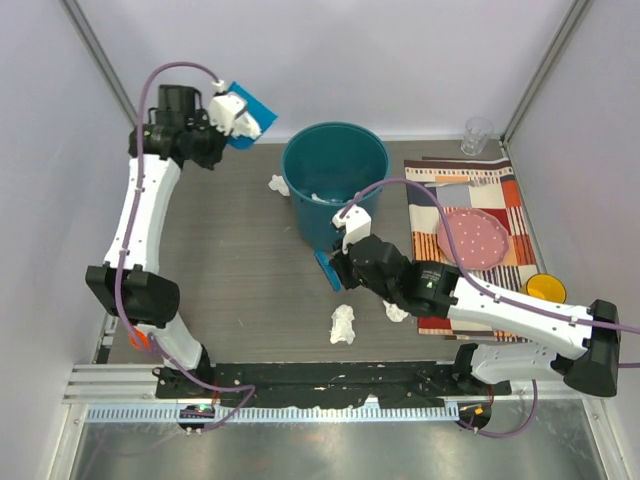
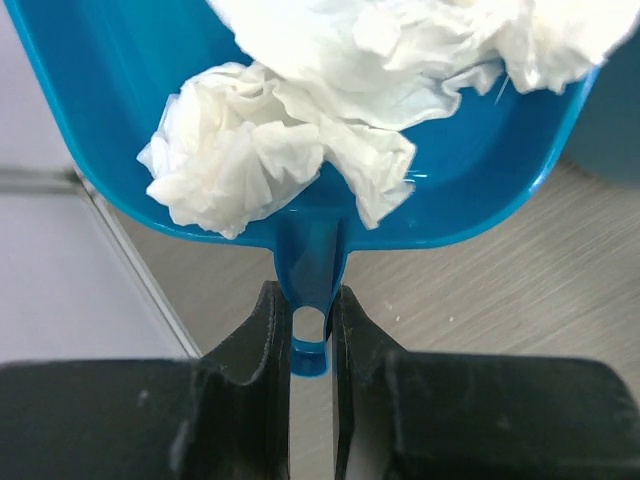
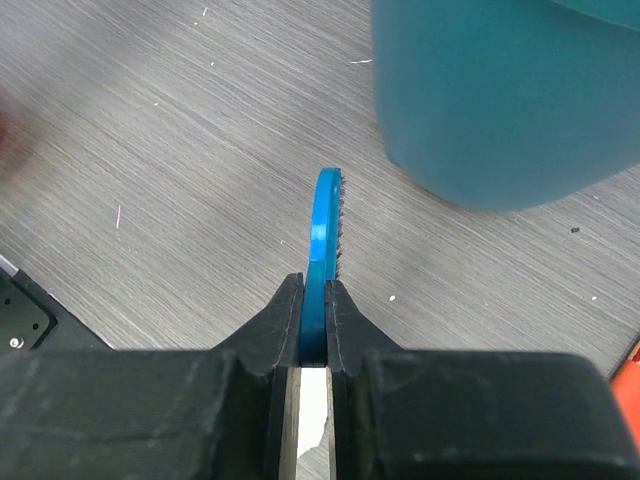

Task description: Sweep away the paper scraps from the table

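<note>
My left gripper [image 1: 232, 120] [image 2: 311, 310] is shut on the handle of a blue dustpan [image 1: 255, 105] [image 2: 120, 60], held up at the back left beside the teal bin [image 1: 335, 180]. Crumpled white paper scraps [image 2: 250, 150] lie in the pan. My right gripper [image 1: 335, 265] [image 3: 315, 300] is shut on a thin blue brush [image 1: 326, 270] [image 3: 325, 215] just in front of the bin [image 3: 500, 90]. On the table [image 1: 230, 260] one scrap [image 1: 278, 184] lies left of the bin, one [image 1: 342, 322] near the front, and one [image 1: 396, 311] partly under my right arm.
A striped placemat [image 1: 470, 195] at the right carries a pink plate [image 1: 472, 238]. A yellow cup [image 1: 545, 289] stands at its front corner and a clear glass [image 1: 477, 135] behind it. White paper shows inside the bin. Walls close in both sides and the back.
</note>
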You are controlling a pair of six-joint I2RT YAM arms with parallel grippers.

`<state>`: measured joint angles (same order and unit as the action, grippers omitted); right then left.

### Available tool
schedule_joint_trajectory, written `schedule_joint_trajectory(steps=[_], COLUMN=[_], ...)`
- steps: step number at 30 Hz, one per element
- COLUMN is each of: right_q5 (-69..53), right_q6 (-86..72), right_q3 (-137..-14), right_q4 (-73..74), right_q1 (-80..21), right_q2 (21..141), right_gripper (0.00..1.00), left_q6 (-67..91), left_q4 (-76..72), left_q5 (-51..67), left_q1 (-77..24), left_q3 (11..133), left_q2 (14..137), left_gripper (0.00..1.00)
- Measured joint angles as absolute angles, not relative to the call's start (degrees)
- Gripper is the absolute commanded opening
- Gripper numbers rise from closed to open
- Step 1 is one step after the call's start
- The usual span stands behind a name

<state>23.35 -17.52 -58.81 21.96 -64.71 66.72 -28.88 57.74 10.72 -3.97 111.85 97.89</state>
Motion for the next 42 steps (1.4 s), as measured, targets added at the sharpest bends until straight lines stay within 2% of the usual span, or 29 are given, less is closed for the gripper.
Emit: schedule_joint_trajectory(steps=[5, 9, 13, 20, 26, 34, 39, 42], right_q5=[23.38, 23.18, 22.81, 22.35, 21.93, 20.73, 19.53, 18.59], right_q6=[-17.54, -17.76, -17.93, -17.96, -17.87, -17.28, -16.75, -16.45], right_q3=[-58.46, -58.19, -58.15, -58.15, -58.15, -58.17, -58.28, -58.52], right_q4=[22.06, 22.09, 21.93, 21.87, 21.85, 21.26, 21.28, 20.69], right_q1=[-64.71, -64.71, -64.71, -64.71, -64.71, -64.71, -64.71, -64.71], right_q2=[66.24, 66.11, 65.8, 65.49, 65.49, 66.52, 67.81, 68.55], right_gripper=[0.01, 0.01, 0.01, 0.01, 0.01, 0.01, 0.01, 0.01], left_q6=[-30.72, -36.86, -45.47, -71.9, -87.5, -93.49, -89.27, -75.48], left_q4=[55.92, 50.61, 43.59, 14.37, -3.2, -13.52, -10.57, 6.09], left_q5=[-2.33, -15.35, -27.31, -43.83, -49.56, -51.48, -51.07, -45.36], left_q1=[-19.25, -29.47, -35.4, -42.15, -44.25, -44.4, -43.83, -40.84], left_q3=[113.75, 109.01, 104.07, 84.47, 79.83, 78.78, 78.56, 85.25], left_q2=[97.86, 97.51, 97.38, 95.18, 95.0, 91.48, 90.24, 90.26], left_gripper=[0.0, 0.0, 0.0, 0.0, 0.0, 0.0, 0.0, 0.0])
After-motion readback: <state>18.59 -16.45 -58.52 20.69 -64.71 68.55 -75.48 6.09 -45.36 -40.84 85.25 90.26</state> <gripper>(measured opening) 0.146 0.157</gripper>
